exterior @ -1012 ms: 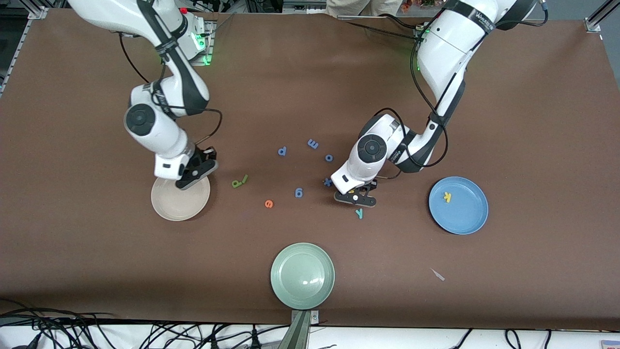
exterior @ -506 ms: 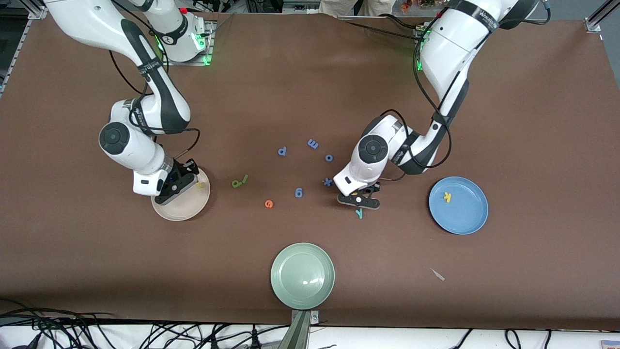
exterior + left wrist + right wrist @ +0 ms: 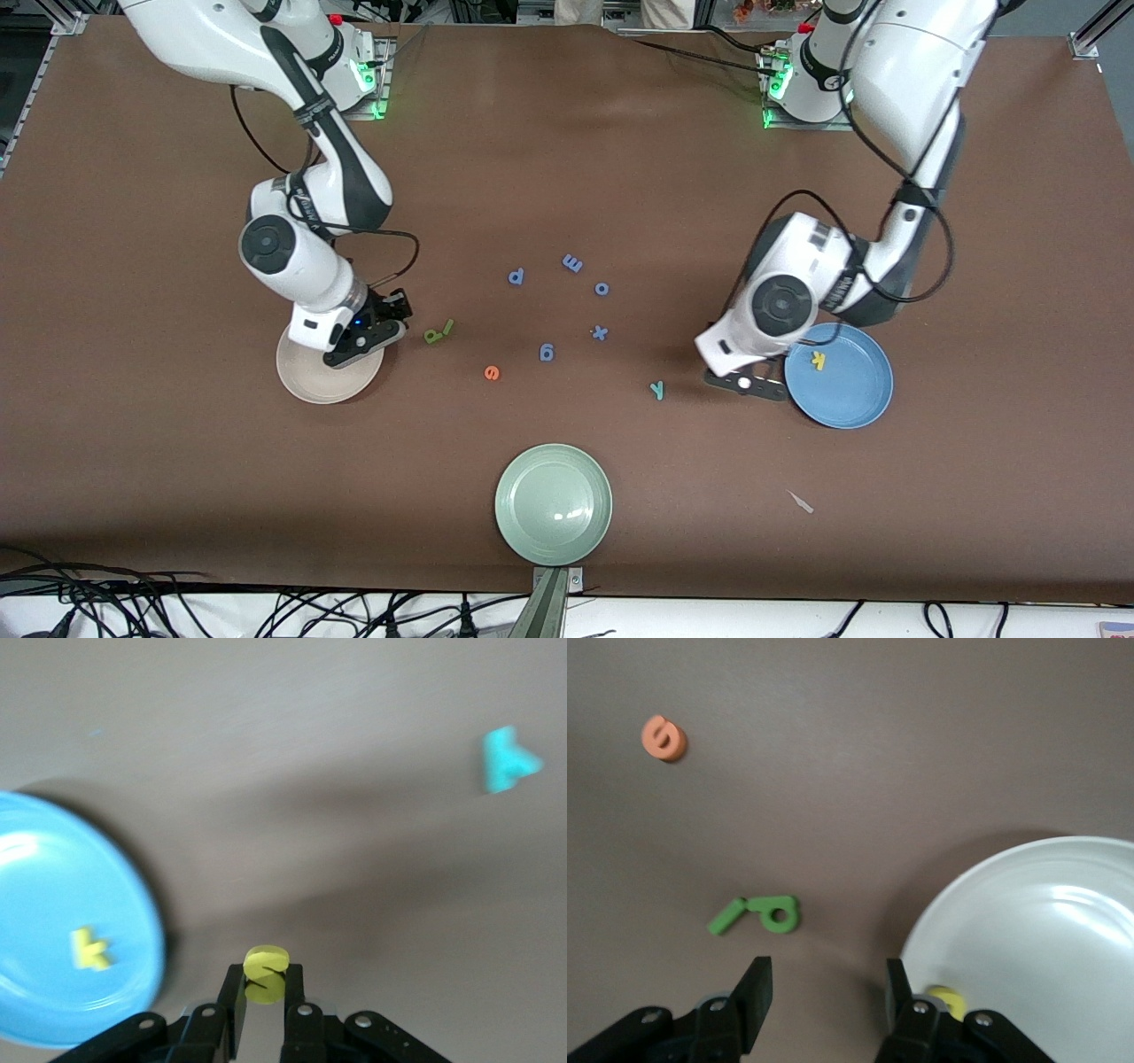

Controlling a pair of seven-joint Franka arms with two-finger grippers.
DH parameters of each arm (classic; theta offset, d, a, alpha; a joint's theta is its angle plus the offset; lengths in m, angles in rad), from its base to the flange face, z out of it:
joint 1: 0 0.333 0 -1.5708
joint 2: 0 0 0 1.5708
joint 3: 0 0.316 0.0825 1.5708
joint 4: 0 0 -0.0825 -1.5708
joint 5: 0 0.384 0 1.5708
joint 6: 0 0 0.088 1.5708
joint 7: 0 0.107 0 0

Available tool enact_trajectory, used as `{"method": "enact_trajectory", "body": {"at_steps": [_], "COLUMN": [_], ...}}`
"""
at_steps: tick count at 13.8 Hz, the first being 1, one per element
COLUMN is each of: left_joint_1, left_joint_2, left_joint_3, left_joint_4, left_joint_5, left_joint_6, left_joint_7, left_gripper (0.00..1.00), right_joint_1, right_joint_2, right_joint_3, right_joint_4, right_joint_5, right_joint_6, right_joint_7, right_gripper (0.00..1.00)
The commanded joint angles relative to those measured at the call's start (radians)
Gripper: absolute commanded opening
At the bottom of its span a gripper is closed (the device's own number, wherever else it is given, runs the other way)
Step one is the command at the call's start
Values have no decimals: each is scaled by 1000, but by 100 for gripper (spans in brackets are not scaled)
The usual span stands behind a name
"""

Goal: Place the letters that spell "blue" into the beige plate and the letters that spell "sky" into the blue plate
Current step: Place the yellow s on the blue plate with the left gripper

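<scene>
Pinched between the fingers of my left pincer (image 3: pixel 263 992) was the yellow s (image 3: pixel 265 973), held over bare worktop (image 3: pixel 974 221) just beside the rim of the blue plate (image 3: pixel 850 403), on its side toward the right arm's end. Inside that plate lay the yellow k (image 3: pixel 818 360). The teal y (image 3: pixel 656 389) lay flat on the worktop, between the blue plate and the loose blue letters.

At the right arm's end, my right pincer (image 3: pixel 828 992) hung with its fingers apart and nothing between them, over the edge of the beige plate (image 3: pixel 306 377) that faces the middle of the worktop. A small yellow piece, seemingly the u (image 3: pixel 946 1001), sat in that plate close to the rim, partly hidden by one finger. Just beside the plate, toward the middle, the olive-green b (image 3: pixel 431 336) and the green l (image 3: pixel 447 327) lay touching each other. The orange e (image 3: pixel 492 373) lay apart from them, nearer the front camera.
</scene>
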Motion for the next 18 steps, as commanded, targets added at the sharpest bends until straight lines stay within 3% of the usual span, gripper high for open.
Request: {"method": "enact_trajectory", "body": {"at_steps": [1,7,8,9,10,11,15,18], "left_joint_1": [77,142,144,145,148,148,122,53], "left_joint_2": [-10,15,17,17,15,14,6,39], "left_joint_3": [-10,-13,-13,-13,-13,-14,-43,-65], "left_joint_4": [-40,-53,-50,-42,-36,-24,39,114], "left_joint_5": [65,149,151,151,149,149,114,22], "left_joint_6": [-7,54,57,57,59,57,54,54], "left_joint_7": [106,168,168,168,168,169,153,44], "left_gripper": [2,8,15,29,59,99,100,100], "right_joint_1": [25,33,36,37,42,42,42,42], "right_joint_2": [47,99,106,111,116,117,114,114], "right_joint_3": [2,6,8,12,15,15,15,15], "right_joint_4": [41,-18,-22,-24,-25,-33,-59,-50], "right_joint_5": [-2,-2,-2,-3,-5,-5,-8,-44], "right_joint_6": [-10,121,137,139,139,140,174,175], "right_joint_7": [137,145,145,145,145,145,138,134], "right_gripper": [64,70,70,70,70,70,69,61]}}
